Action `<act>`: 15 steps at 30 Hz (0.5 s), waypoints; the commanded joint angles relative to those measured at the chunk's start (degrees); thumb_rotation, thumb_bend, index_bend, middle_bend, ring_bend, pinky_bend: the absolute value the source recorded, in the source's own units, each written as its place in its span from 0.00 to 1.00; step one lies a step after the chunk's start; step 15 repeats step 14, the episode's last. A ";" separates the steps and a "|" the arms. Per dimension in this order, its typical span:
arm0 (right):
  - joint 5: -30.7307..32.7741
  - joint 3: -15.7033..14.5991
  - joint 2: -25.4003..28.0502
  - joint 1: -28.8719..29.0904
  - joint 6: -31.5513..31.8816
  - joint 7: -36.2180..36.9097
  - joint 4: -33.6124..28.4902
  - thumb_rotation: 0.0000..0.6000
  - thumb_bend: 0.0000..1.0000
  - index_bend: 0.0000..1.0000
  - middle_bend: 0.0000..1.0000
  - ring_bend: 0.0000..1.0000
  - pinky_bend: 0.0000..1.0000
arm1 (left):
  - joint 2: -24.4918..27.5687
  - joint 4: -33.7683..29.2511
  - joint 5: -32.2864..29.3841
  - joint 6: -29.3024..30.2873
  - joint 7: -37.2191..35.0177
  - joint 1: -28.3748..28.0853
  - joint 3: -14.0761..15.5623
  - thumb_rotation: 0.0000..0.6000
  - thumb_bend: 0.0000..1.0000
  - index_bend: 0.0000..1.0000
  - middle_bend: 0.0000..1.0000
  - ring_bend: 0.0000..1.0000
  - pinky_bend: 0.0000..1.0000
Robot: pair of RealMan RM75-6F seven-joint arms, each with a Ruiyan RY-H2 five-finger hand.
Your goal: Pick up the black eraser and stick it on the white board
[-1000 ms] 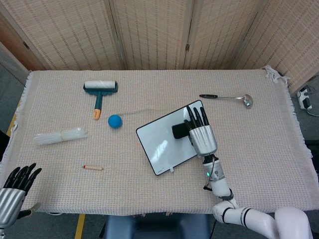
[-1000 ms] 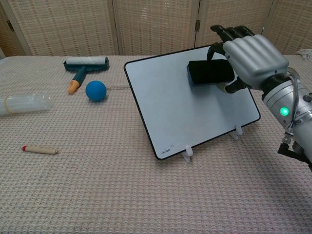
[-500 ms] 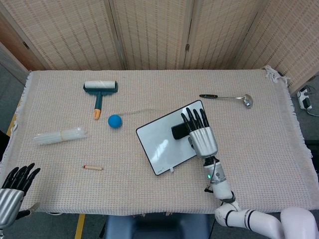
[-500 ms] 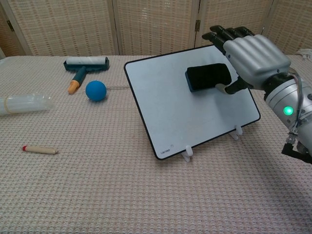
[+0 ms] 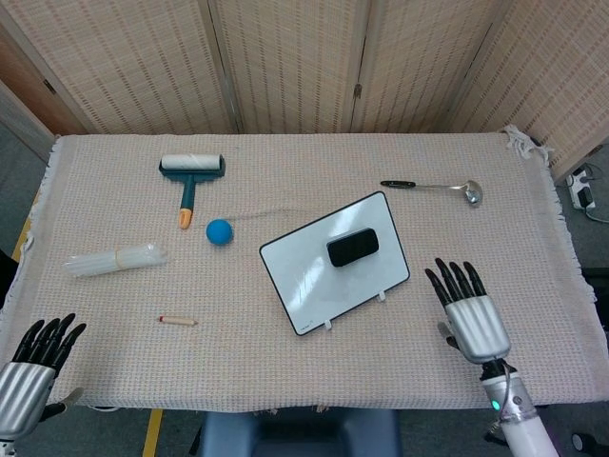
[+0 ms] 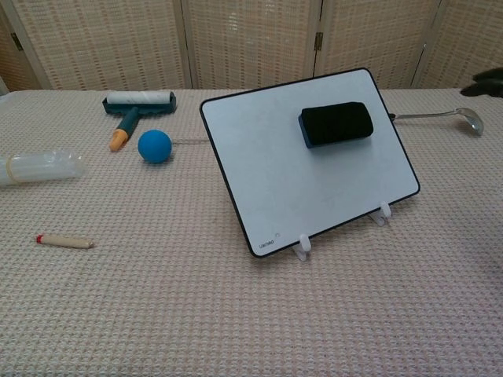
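Eraser (image 5: 353, 248) sits stuck on the board (image 5: 304, 271). Right hand (image 5: 471, 319) is right of the board, fingers apart, holding nothing. Left hand (image 5: 30, 376) far left of it, fingers apart too.

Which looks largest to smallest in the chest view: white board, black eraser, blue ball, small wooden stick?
1. white board, clearly largest.
2. black eraser, stuck on the board.
3. blue ball and wooden stick: the ball covers more area, the stick is longer and nearer the camera, so unsure.
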 commanded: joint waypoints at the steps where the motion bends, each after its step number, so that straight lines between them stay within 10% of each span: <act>1: -4.72 -8.30 6.99 -7.61 3.46 6.34 -1.30 1.00 0.31 0.00 0.00 0.00 0.00 | -0.22 -1.02 0.55 0.41 1.03 0.48 0.39 1.00 0.19 0.00 0.00 0.00 0.00; 4: -10.40 -12.52 6.68 -13.04 8.24 11.25 6.38 1.00 0.31 0.00 0.00 0.00 0.00 | -0.85 -2.85 -0.71 -0.12 4.38 1.18 0.34 1.00 0.18 0.00 0.00 0.00 0.00; 15: -16.41 -11.67 7.04 -17.12 13.51 19.07 11.50 1.00 0.31 0.00 0.00 0.00 0.00 | -2.06 -3.33 0.20 -1.53 8.64 1.51 1.25 1.00 0.18 0.00 0.00 0.00 0.00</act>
